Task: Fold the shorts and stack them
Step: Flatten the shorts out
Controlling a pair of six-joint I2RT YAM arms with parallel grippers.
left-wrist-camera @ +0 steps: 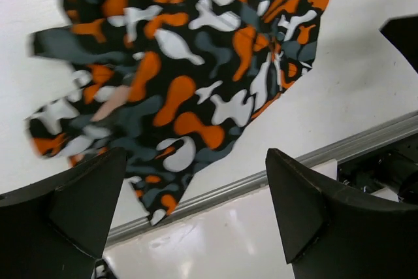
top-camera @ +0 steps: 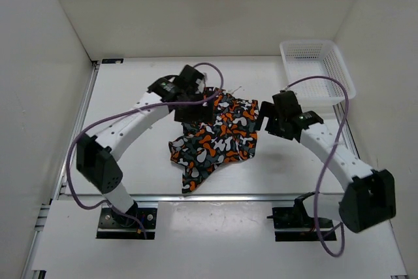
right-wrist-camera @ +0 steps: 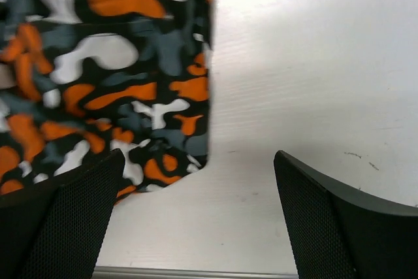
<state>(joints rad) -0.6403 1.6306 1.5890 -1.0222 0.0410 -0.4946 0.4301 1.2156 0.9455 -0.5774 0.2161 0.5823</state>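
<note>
Shorts: the shorts (top-camera: 219,136) lie loose on the counter (top-camera: 144,168) between my two hands, not folded flat, with one pointed flap reaching toward my bases.
Print: orange, black, grey and white blotches.
Left hand: my left hand (left-wrist-camera: 196,161) hangs over the far left edge of the shorts with its fingers (left-wrist-camera: 85,207) spread wide and nothing between them. The cloth lies below and ahead of the fingertips. Part of it near my left finger is blurred in the wrist view.
Right hand: my right hand (right-wrist-camera: 199,158) is just beside the right edge of the shorts, its fingers (right-wrist-camera: 326,220) wide apart and holding nothing. A straight hem and a rounded corner of the cloth lie ahead of one finger; bare counter lies ahead of the other. Whether that finger touches the cloth I cannot tell.
Counter: white, with a metal rail along the near edge, on my side of both hands.
Basket: a white mesh basket (top-camera: 339,73) stands beyond my right hand in the far right corner, apart from the shorts.
Cables: a purple cable (top-camera: 88,129) loops along each arm.
</note>
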